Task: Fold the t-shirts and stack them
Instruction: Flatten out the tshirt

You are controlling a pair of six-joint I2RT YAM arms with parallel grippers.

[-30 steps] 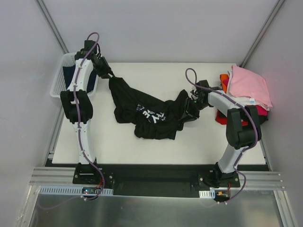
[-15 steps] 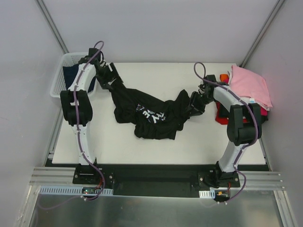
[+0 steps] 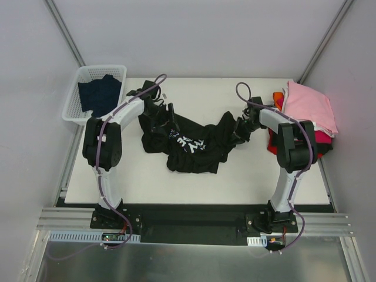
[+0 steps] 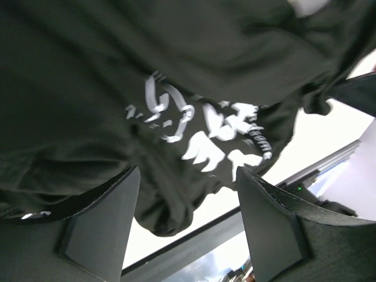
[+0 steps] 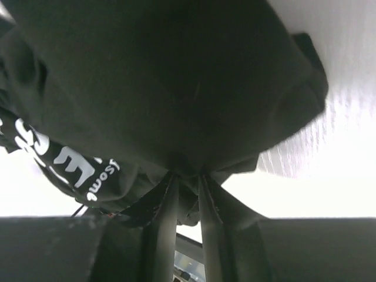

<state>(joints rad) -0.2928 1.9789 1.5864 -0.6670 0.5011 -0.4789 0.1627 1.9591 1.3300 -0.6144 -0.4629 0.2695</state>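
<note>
white print [image 5: 70, 167] on the crumpled black t-shirt [image 5: 176, 88]: only small letters like "som" partly legible, the rest unreadable.

The left arm [image 3: 124, 113], white-shelled with black joints and a purple cable run along it, is set upright from its base at the near edge. It is bent at the elbow and extended to the right and slightly away. The black two-finger left gripper [image 3: 167, 117] is carried low, and in the wrist view its fingers [image 4: 100, 229] are seen spread wide apart.

The right arm [image 3: 294, 150], of the same build, is folded sharply at the elbow and turned inward to the left. The right gripper [image 3: 239, 130] is shown in its wrist view with the fingers [image 5: 160, 229] drawn almost together. A gather of the black cloth t-shirt with white lettering [image 5: 176, 88] appears to be pinched at their tips, though the darkness of that view leaves this uncertain.
</note>
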